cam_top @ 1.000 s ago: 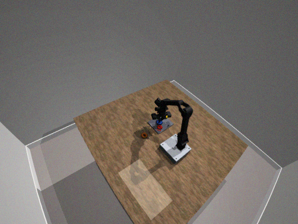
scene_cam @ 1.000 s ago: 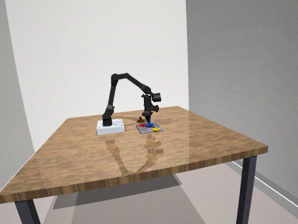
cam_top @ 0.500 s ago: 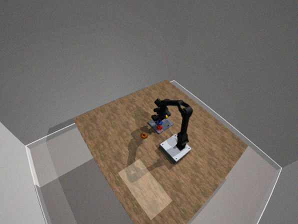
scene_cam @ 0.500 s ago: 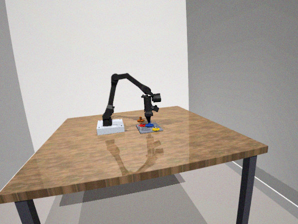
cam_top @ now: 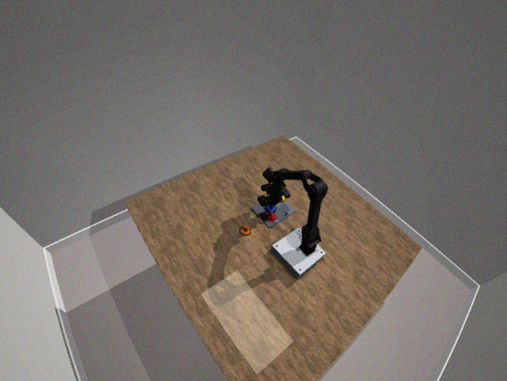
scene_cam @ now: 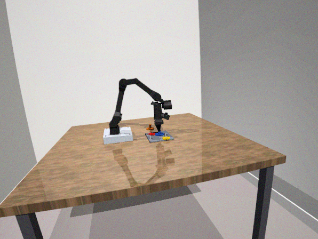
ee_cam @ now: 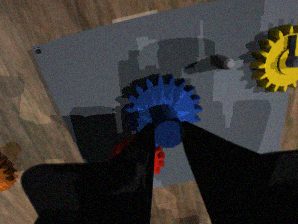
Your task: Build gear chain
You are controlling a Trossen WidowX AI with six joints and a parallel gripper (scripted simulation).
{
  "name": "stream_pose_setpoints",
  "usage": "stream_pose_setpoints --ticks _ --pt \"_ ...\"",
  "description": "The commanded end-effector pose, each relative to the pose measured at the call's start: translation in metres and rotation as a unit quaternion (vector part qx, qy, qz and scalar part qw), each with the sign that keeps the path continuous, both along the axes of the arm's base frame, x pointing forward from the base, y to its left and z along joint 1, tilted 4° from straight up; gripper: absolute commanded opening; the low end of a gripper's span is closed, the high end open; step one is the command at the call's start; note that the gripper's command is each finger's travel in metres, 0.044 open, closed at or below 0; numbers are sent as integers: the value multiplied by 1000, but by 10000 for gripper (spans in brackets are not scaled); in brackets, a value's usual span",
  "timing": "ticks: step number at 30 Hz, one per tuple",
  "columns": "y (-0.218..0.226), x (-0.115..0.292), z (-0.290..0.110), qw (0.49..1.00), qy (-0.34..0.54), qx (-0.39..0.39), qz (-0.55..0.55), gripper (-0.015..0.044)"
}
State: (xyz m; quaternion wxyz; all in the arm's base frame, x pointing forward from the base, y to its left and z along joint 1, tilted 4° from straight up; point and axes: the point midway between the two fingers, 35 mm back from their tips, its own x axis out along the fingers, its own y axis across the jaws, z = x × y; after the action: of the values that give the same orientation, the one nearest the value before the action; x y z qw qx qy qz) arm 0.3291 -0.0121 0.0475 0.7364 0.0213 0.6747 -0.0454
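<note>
The blue gear [cam_top: 270, 209] [scene_cam: 159, 134] [ee_cam: 165, 100] is on or just above the grey board [scene_cam: 157, 139] [ee_cam: 75, 65], beside the red gear [cam_top: 272, 217] [scene_cam: 152, 134] [ee_cam: 159, 161]. Whether it sits fully flat cannot be told. My gripper [cam_top: 271, 205] [scene_cam: 159, 130] [ee_cam: 166, 127] points down, shut on the blue gear's knob. The yellow gear [cam_top: 282, 198] [scene_cam: 166, 138] [ee_cam: 275, 67] sits at the board's other end. An empty peg [ee_cam: 228, 63] stands between blue and yellow. My fingers partly hide the red gear in the wrist view.
A loose orange gear [cam_top: 245, 230] [scene_cam: 150, 128] [ee_cam: 6, 175] stands knob up on the table, off the board on the red gear's side. The white arm base [cam_top: 298, 259] [scene_cam: 118, 138] stands near the board.
</note>
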Motion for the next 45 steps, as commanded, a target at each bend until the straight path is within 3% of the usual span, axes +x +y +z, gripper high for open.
stream_pose_setpoints --ticks 1,14,16,18,21,25,30,45 --pt "0 0 2 1000 -1 2 -24 140" --pt "2 -4 49 999 -2 4 -50 140" --pt "12 -2 42 1000 -2 1 -5 193" --pt "40 -2 40 994 3 -8 109 245" --pt "86 -7 38 956 9 -22 293 324" --pt "146 -20 35 851 16 -38 523 429" --pt "208 -45 31 680 21 -54 731 440" --pt "213 -50 7 673 22 -54 737 440"
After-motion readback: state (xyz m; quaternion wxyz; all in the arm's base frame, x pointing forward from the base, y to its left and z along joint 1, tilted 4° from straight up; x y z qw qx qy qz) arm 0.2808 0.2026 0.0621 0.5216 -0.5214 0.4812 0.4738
